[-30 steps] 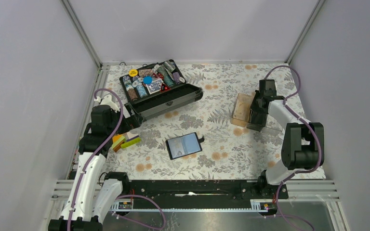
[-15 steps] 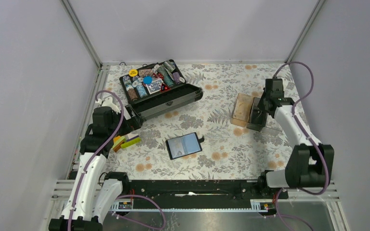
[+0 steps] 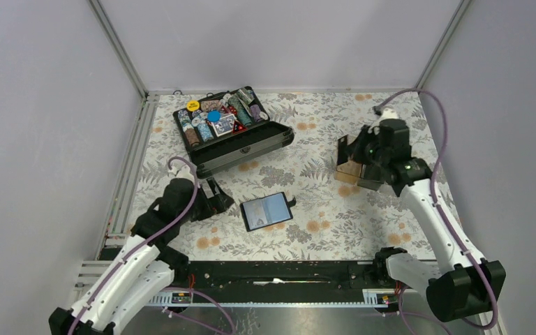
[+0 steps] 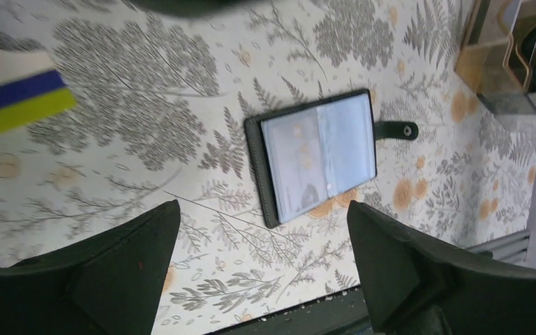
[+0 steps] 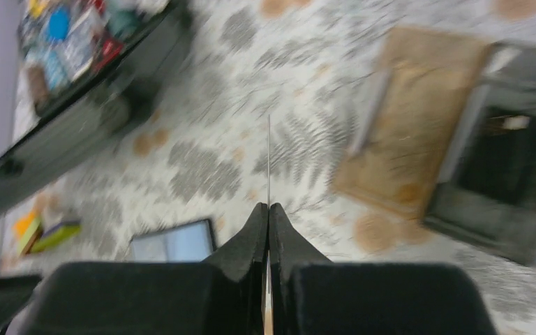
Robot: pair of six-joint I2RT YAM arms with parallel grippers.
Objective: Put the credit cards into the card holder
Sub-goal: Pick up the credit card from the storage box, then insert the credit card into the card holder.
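The card holder (image 3: 266, 211) lies open and flat at the table's middle, its blue-grey pockets up; it also shows in the left wrist view (image 4: 317, 157) and the right wrist view (image 5: 173, 242). My left gripper (image 3: 218, 199) is open and empty just left of the holder, its jaws wide apart (image 4: 265, 279). A yellow card with a blue stripe (image 4: 14, 105) lies behind it; orange and yellow-green cards (image 5: 42, 234) lie at the left. My right gripper (image 3: 347, 149) is shut (image 5: 269, 207) on a thin card (image 5: 269, 160) seen edge-on, held above the table at the right.
The large black chip case (image 3: 234, 129) stands open at the back left, full of chips. A tan flat piece (image 3: 352, 164) and a clear tray (image 3: 385, 183) lie under and beside my right arm. The left arm covers the loose cards in the top view.
My left gripper swung from the loose cards at the left edge to just left of the card holder. My right gripper rose off the tray and moved left, shut on a card.
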